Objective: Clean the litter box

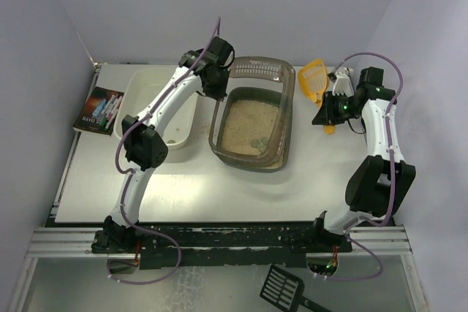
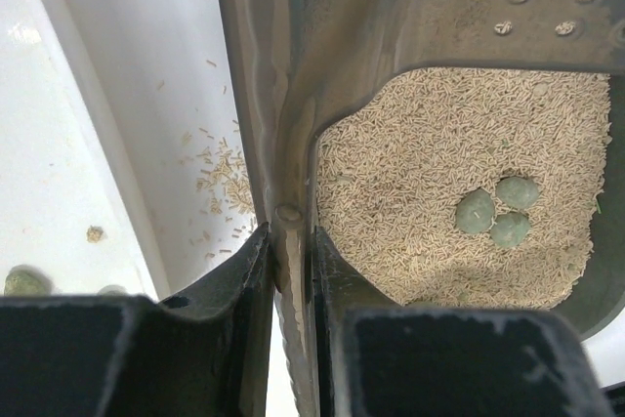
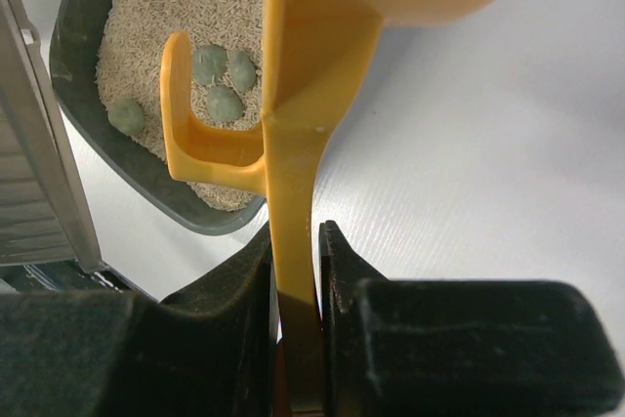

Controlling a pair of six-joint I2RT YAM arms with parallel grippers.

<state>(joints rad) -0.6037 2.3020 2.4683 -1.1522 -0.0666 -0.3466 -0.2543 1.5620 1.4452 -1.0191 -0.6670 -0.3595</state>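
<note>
The left tool (image 2: 293, 241) is nearly closed, its two black fingers pinching the loose brown rim of the litter box (image 1: 252, 162), held above the box. The right tool (image 3: 293, 241) is closed on the flat handle of a yellow scoop (image 3: 293, 134), held clear of the desk (image 1: 219, 191) at the right of the top view, blade pointing toward the upper edge. The litter box sits at the centre of the top view, just right of a white tub (image 1: 142, 89). Task progress, as a judgement: early to middle. The scoop is in hand and the box's loose rim is held, but the blade is not yet in the litter (image 2: 410, 163). The right wrist view shows four grey-green lumps (image 3: 220, 80) on the surface, three clustered and one apart, so sifting is left to do. Loose grains (image 2: 220, 178) lie scattered on the desk between the tub and the litter box. A greenish object at the lower left edge of the left wrist view may be a lump, but this cannot be confirmed. Materials: the box is dark, translucent, smooth plastic with rounded corners. The litter is beige, fine and elongated like rice grains. The lumps are rounded and matt. The scoop is glossy rigid plastic with a hooked tab on its handle.
</note>
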